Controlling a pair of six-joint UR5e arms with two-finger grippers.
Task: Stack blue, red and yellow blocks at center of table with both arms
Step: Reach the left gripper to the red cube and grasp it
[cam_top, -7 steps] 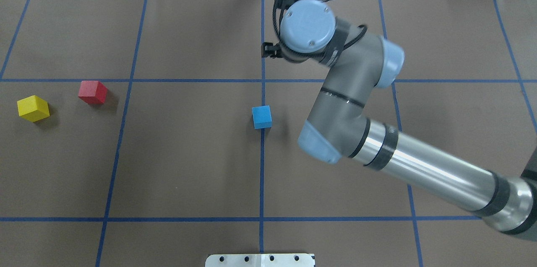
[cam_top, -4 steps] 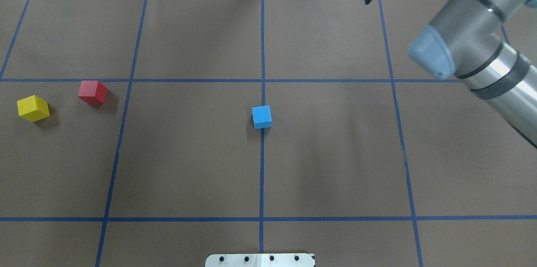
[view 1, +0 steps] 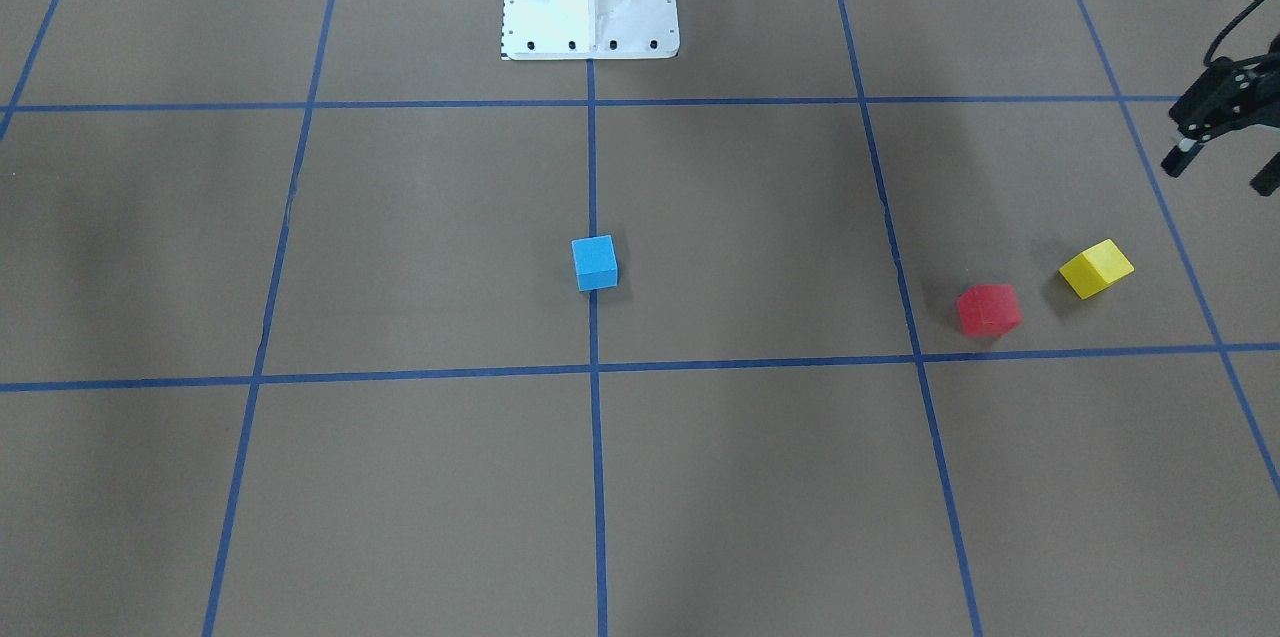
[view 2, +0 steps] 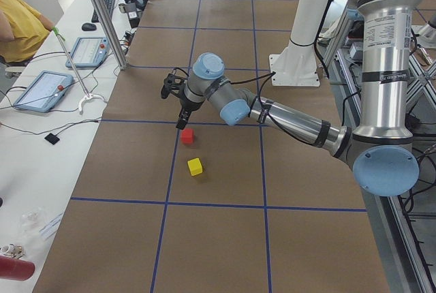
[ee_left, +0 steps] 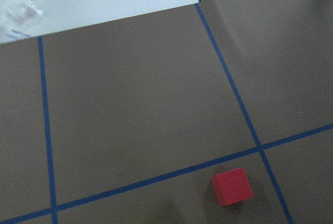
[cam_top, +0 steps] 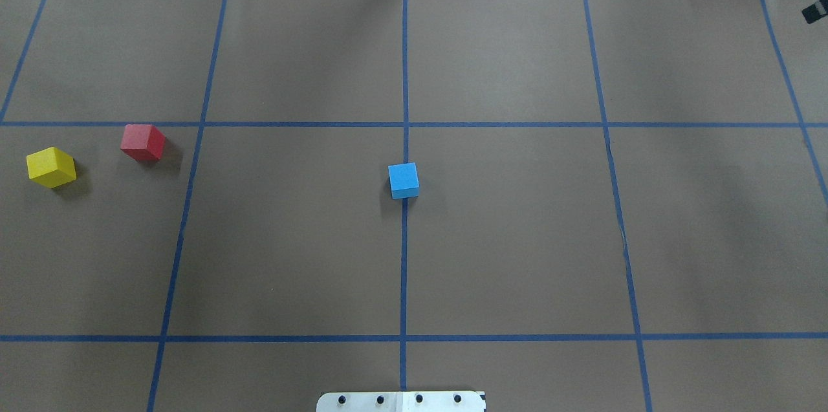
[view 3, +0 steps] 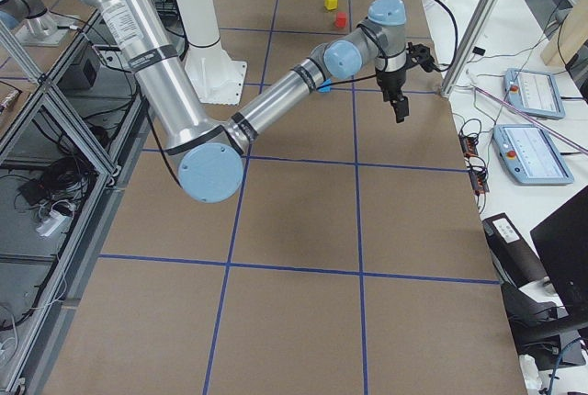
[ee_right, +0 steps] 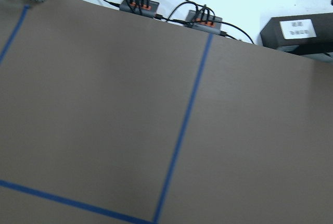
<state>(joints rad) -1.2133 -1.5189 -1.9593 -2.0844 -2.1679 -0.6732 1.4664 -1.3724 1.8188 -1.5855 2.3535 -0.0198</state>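
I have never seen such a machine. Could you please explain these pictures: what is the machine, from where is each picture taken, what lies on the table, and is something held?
The machine has a left arm and a right arm, each ending in a two-finger gripper. One picture looks down from behind the robot, one faces it, two look along the table from its ends, and two come from cameras on the wrists. On the table lie a blue block at the middle and, on the robot's left, a red block and a yellow block, not touching. The left gripper hangs open and empty; nothing is held.
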